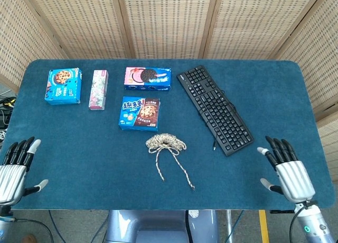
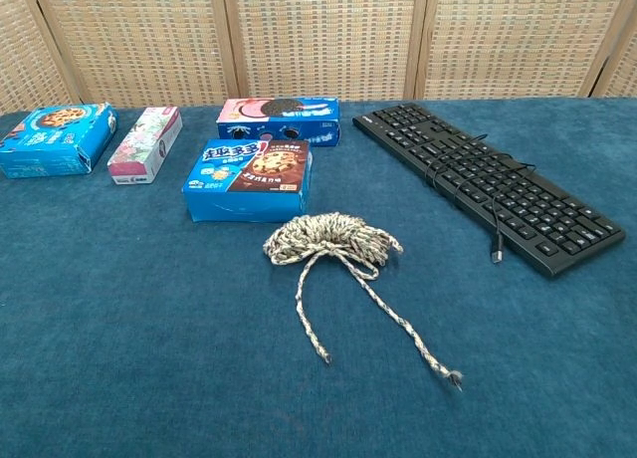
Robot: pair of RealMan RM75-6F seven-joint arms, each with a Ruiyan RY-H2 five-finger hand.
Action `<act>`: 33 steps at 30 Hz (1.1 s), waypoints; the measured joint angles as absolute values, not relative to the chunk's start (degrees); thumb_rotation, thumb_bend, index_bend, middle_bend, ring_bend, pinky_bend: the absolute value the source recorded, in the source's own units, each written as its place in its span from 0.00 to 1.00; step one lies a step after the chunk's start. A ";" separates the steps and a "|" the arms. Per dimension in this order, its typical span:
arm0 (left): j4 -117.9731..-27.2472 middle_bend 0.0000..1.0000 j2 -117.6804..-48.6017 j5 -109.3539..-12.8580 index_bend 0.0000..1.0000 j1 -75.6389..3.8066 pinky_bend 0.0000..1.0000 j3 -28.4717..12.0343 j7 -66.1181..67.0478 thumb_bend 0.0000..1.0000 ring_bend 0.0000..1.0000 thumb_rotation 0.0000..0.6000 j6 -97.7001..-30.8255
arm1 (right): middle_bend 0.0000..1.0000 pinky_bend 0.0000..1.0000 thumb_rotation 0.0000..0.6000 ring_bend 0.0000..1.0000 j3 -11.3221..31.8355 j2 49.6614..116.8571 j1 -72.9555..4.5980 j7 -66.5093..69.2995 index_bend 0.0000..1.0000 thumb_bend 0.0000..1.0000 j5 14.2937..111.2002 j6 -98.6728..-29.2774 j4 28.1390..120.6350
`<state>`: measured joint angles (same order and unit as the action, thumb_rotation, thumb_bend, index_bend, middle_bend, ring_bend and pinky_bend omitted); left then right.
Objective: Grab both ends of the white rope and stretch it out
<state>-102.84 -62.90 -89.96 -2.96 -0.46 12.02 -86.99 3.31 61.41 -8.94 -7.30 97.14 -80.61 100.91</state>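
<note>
The white rope point(image 1: 166, 143) point(image 2: 331, 239) lies coiled in a bundle at the middle of the blue table. Two loose ends trail toward the front edge: a shorter one point(image 1: 161, 177) point(image 2: 324, 355) on the left and a longer one point(image 1: 191, 186) point(image 2: 453, 379) on the right. My left hand point(image 1: 13, 170) hovers open at the front left corner, far from the rope. My right hand point(image 1: 288, 171) is open above the front right of the table, fingers spread, well to the right of the rope. Neither hand shows in the chest view.
A black keyboard point(image 1: 214, 109) point(image 2: 488, 184) with its cable lies diagonally right of the rope. A blue cookie box point(image 1: 139, 114) point(image 2: 248, 179) sits just behind the coil. Further back stand an Oreo box point(image 1: 147, 78), a pink box point(image 1: 98, 89) and another blue box point(image 1: 63, 86).
</note>
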 measured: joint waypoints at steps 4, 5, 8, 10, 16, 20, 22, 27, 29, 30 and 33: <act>-102.62 0.00 -63.33 -89.56 0.00 -3.13 0.00 -0.35 12.38 0.00 0.00 1.00 -86.29 | 0.05 0.00 1.00 0.00 3.42 61.03 -15.79 -4.05 0.35 0.12 101.70 -73.80 98.89; -102.62 0.00 -63.42 -89.35 0.00 -3.22 0.00 -0.36 12.53 0.00 0.00 1.00 -86.09 | 0.06 0.00 1.00 0.00 3.50 61.17 -17.84 -4.00 0.36 0.15 102.90 -71.74 98.17; -102.68 0.00 -63.60 -88.73 0.00 -3.45 0.00 -0.58 12.87 0.00 0.00 1.00 -85.72 | 0.08 0.00 1.00 0.00 3.67 61.99 -22.10 -5.52 0.38 0.17 105.11 -67.07 96.93; -102.68 0.00 -63.70 -88.32 0.00 -3.59 0.00 -0.68 13.05 0.00 0.00 1.00 -85.40 | 0.09 0.00 1.00 0.00 3.76 62.86 -24.20 -7.28 0.39 0.18 106.12 -64.64 96.44; -102.36 0.00 -64.17 -86.39 0.00 -4.39 0.00 -0.98 13.89 0.00 0.00 1.00 -83.38 | 0.10 0.00 1.00 0.00 4.03 67.58 -30.88 -14.01 0.40 0.18 108.50 -56.97 94.38; -102.25 0.00 -64.44 -85.58 0.00 -5.03 0.00 -1.12 14.49 0.00 0.00 1.00 -82.31 | 0.10 0.00 1.00 0.00 4.04 71.34 -33.84 -17.95 0.42 0.18 108.34 -52.83 93.21; -102.23 0.00 -64.51 -85.31 0.00 -5.19 0.00 -1.15 14.65 0.00 0.00 1.00 -82.05 | 0.10 0.00 1.00 0.00 3.85 72.89 -34.53 -18.84 0.43 0.18 107.99 -51.55 92.64; -102.22 0.00 -64.59 -84.93 0.00 -5.37 0.00 -1.15 14.81 0.00 0.00 1.00 -81.86 | 0.10 0.00 1.00 0.00 3.08 76.90 -36.26 -21.34 0.44 0.20 106.55 -49.24 91.13; -102.17 0.00 -64.60 -84.95 0.00 -5.38 0.00 -1.08 14.83 0.00 0.00 1.00 -81.88 | 0.10 0.00 1.00 0.00 2.85 78.04 -36.79 -21.87 0.44 0.22 105.72 -48.58 90.75; -102.15 0.00 -64.61 -84.96 0.00 -5.39 0.00 -1.06 14.83 0.00 0.00 1.00 -81.88 | 0.10 0.00 1.00 0.00 2.78 78.46 -36.98 -22.12 0.45 0.22 105.48 -48.38 90.57; -102.10 0.00 -64.62 -84.95 0.00 -5.43 0.00 -0.96 14.84 0.00 0.00 1.00 -81.81 | 0.10 0.00 1.00 0.00 2.58 79.76 -37.53 -23.07 0.45 0.22 104.77 -47.77 89.96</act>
<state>-102.10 -64.62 -84.95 -5.43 -0.96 14.84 -81.81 2.58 79.76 -37.53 -23.07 104.77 -47.77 89.96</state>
